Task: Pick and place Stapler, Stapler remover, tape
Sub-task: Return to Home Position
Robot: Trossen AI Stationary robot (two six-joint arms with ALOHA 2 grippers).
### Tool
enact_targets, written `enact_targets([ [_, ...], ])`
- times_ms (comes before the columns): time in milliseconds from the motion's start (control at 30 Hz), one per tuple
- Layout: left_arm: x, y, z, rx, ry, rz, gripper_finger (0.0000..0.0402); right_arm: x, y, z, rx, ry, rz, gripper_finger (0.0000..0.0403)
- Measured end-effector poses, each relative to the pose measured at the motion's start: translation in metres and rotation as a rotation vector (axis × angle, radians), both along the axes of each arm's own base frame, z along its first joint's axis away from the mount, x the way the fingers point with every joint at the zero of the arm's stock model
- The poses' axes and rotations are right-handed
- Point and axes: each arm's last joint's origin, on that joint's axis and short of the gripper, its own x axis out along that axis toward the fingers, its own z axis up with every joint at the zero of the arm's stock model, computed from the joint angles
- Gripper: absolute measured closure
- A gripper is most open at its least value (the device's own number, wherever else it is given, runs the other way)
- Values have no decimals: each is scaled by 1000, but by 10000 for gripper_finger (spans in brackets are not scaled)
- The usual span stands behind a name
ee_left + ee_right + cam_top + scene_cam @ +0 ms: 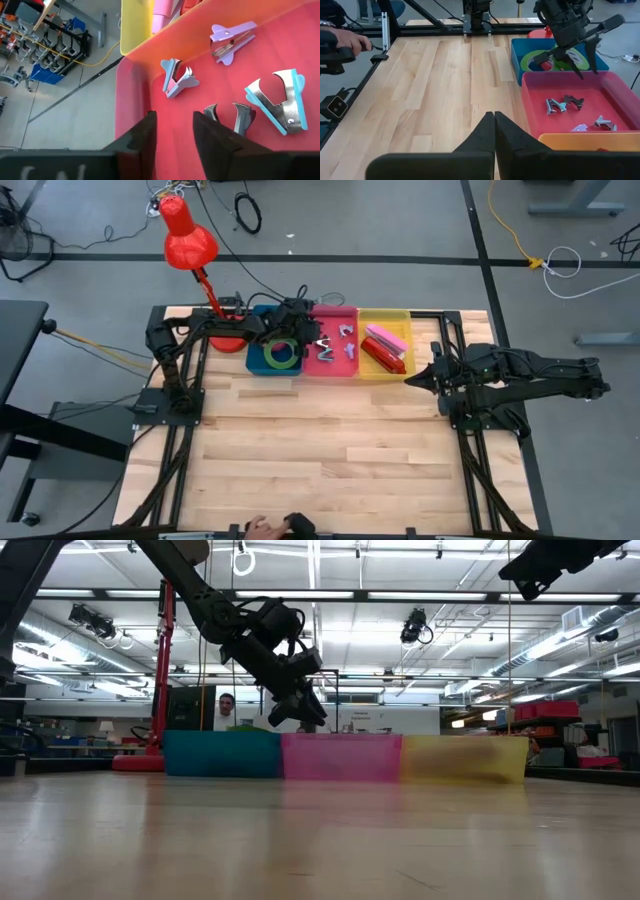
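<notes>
From above, the left gripper (308, 332) hangs over the red bin (335, 367), on the side that meets the blue bin (255, 366). It probably sits there because that arm serves this bin and is about to pick up a staple remover. The staple removers (335, 345) lie inside the red bin. The tape rolls (284, 354) lie in the blue bin beside it, and the staplers (384, 348) in the yellow bin (385, 373) on the red bin's other side. The right gripper (412, 380) waits over bare table (330, 450), past the yellow bin from the red bin, pulled back as if parked.

From table height, the left gripper is above the red bin's rim and clear of the wall, which leaves room to lift away.

The left wrist view shows its fingers (146, 135) apart with nothing between them. The black staple remover (244, 117) rests on the red bin's floor just beyond one fingertip, not touching it. Three more removers lie farther along the floor.

The right wrist view shows that gripper's fingers (485, 132) pressed together and empty, pointing across the table alongside the red bin. A person's hand (347, 42) holds a device at the table edge, well apart from the red bin.
</notes>
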Motion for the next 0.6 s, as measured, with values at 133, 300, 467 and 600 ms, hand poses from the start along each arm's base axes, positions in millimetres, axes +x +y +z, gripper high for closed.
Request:
enact_targets([
  [133,0,1,0,12,7,23,249,0,0,0,0,0,0,403],
  [300,1,-4,7,15,-16,47,242,0,-1,0,-8,0,-16,401],
  [467,4,-23,34,-9,-135,49,261,0,-3,-1,-38,6,-80,392],
  [600,3,-37,57,-39,-230,44,284,0,-3,0,-47,-8,-103,391],
])
